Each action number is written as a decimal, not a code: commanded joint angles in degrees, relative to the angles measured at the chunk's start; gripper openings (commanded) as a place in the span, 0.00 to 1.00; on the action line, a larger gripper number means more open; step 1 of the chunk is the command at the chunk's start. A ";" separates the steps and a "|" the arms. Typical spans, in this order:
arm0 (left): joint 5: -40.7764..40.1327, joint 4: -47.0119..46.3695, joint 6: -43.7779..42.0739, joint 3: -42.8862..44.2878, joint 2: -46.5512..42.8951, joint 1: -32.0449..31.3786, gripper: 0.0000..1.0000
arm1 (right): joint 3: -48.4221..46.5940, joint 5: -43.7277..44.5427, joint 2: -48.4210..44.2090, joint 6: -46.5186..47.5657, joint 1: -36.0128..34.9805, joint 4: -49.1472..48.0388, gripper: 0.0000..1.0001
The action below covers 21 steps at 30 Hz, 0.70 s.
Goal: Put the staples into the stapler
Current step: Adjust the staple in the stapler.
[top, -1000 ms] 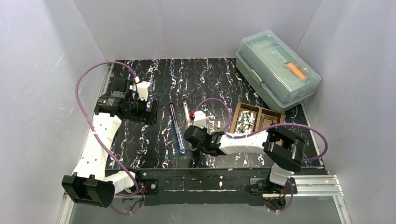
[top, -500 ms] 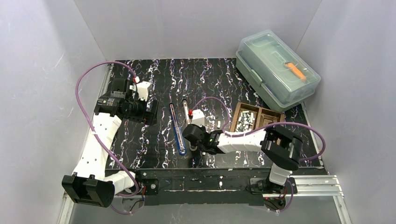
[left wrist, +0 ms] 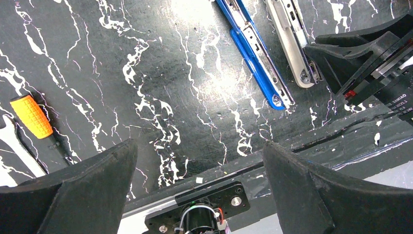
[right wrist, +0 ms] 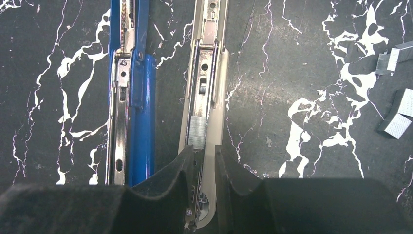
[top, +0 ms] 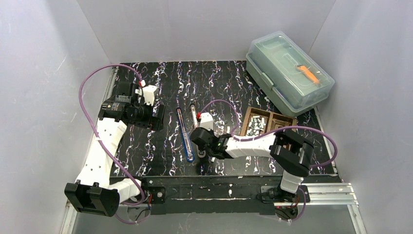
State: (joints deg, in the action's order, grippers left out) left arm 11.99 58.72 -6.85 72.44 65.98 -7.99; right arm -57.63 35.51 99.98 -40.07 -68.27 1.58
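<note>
Two staplers lie open side by side. The blue stapler is on the left and the beige stapler on the right. One of the staples, a silvery strip, sits in the beige stapler's channel. My right gripper hovers over the near end of that channel, its fingers parted by a narrow gap with nothing between them. Loose staples lie on the mat to the right, and more fill a wooden tray. My left gripper is wide open and empty, left of the staplers.
A clear lidded box with an orange item inside stands at the back right. An orange-handled screwdriver and a white wrench lie at the left. Both staplers also show in the left wrist view: the blue stapler and the beige one.
My right gripper has shifted slightly left and farther along the beige stapler's near end. The left arm has not moved.
</note>
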 commanded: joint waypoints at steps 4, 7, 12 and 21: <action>0.77 0.17 -0.12 -0.77 -1.42 0.17 0.99 | 0.76 0.94 -6.01 -1.06 0.15 3.19 0.30; 0.97 0.18 -0.12 -0.43 -1.42 0.17 0.99 | 2.57 0.85 -8.61 -2.52 0.13 5.20 0.30; 1.93 0.30 0.18 -0.43 -1.71 0.17 0.99 | 4.82 0.61 -12.34 -5.57 0.02 10.85 0.36; 2.95 0.75 -1.11 -1.97 -3.33 0.17 0.99 | 7.50 0.96 -15.68 -12.86 -3.12 19.59 0.55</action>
State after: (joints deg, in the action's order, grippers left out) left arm 13.37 58.59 -7.01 71.29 65.06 -7.99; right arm -50.81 35.64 86.59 -48.45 -69.60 16.91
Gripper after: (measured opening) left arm 0.993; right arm 0.524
